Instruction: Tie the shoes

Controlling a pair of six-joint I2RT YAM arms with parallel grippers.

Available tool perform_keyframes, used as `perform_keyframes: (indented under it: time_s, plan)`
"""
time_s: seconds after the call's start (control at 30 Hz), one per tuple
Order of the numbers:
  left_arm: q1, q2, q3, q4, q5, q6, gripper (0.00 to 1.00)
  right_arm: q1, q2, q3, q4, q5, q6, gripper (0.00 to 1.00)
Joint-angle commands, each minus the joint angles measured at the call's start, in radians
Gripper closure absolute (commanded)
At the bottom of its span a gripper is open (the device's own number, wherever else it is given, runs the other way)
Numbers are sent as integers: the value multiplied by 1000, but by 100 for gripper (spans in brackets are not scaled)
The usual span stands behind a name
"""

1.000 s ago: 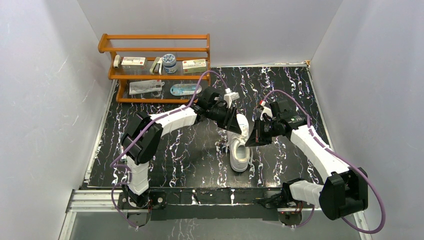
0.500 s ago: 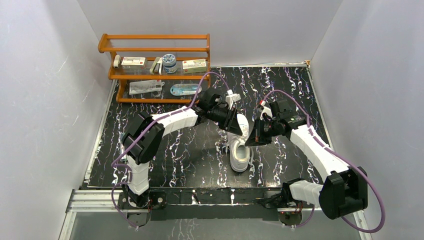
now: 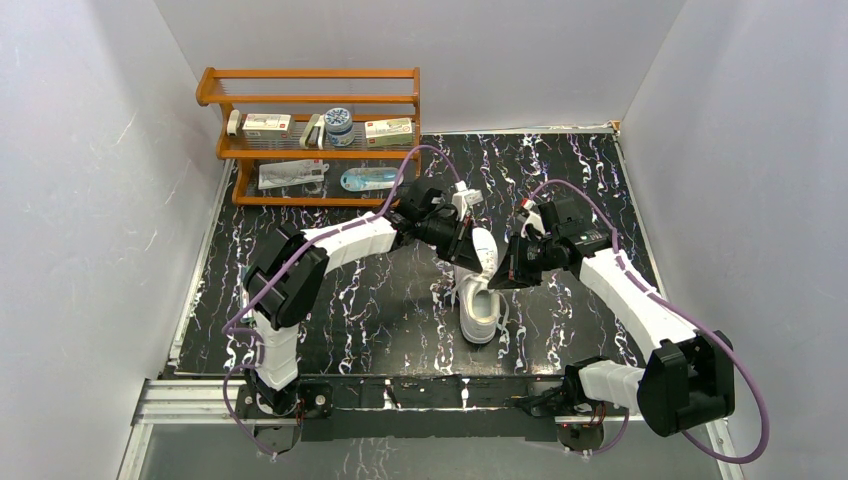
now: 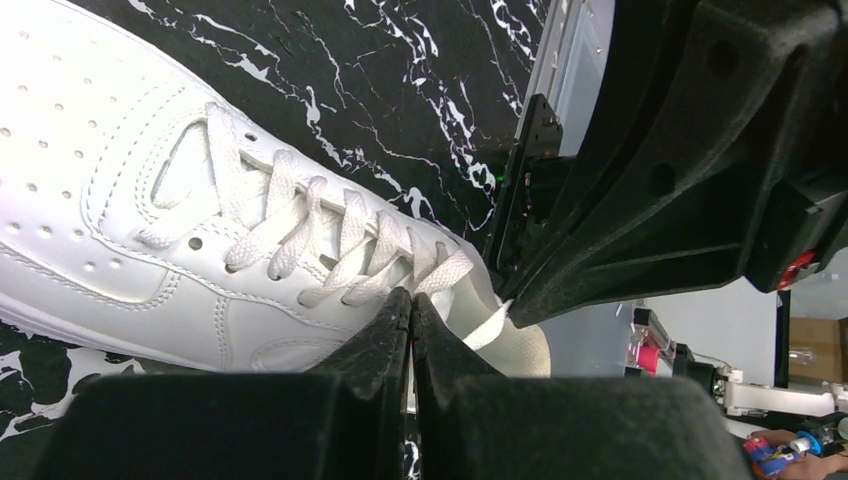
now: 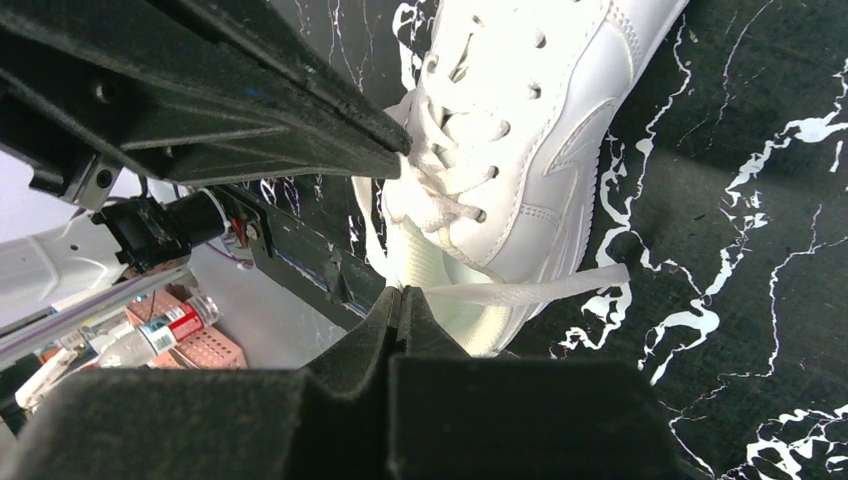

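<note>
The white sneaker (image 3: 480,305) lies on the black marbled table top, between the two arms. It also shows in the left wrist view (image 4: 120,200) and the right wrist view (image 5: 530,130). My left gripper (image 3: 468,258) is over the shoe's lacing, its jaws shut (image 4: 411,295) at the top of the laces with a white lace (image 4: 445,272) at their tips. My right gripper (image 3: 498,282) is at the shoe's right side, shut (image 5: 400,292) on a lace end (image 5: 540,292) that runs out taut to the right. The two grippers are close together over the shoe's opening.
A wooden rack (image 3: 310,100) with small boxes, a jar and packets stands at the back left. The table top (image 3: 380,310) is black with white veins. White walls close in the left, back and right sides. The arms' bases sit at the near edge.
The right gripper has hardly moved, holding its lace. The left gripper has edged slightly toward the near edge. The shoe has stayed in place.
</note>
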Motion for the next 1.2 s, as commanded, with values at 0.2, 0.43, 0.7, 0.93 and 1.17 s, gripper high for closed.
perform_keyframes:
  time_s: [0.2,0.43,0.7,0.93,1.17]
  plan:
    - [-9,-121,-47,92,20,-139,100,-1,-73,-34,146,91,166,100]
    - [-11,-141,-63,108,13,-177,100,-1,-76,-105,249,54,315,100]
    - [-20,-149,-69,108,12,-196,100,-1,-130,-222,419,71,486,100]
    - [-24,-168,-101,105,16,-196,100,0,-165,-268,542,126,604,100]
    - [-37,-180,-125,102,-1,-189,100,0,-157,-299,591,152,668,100]
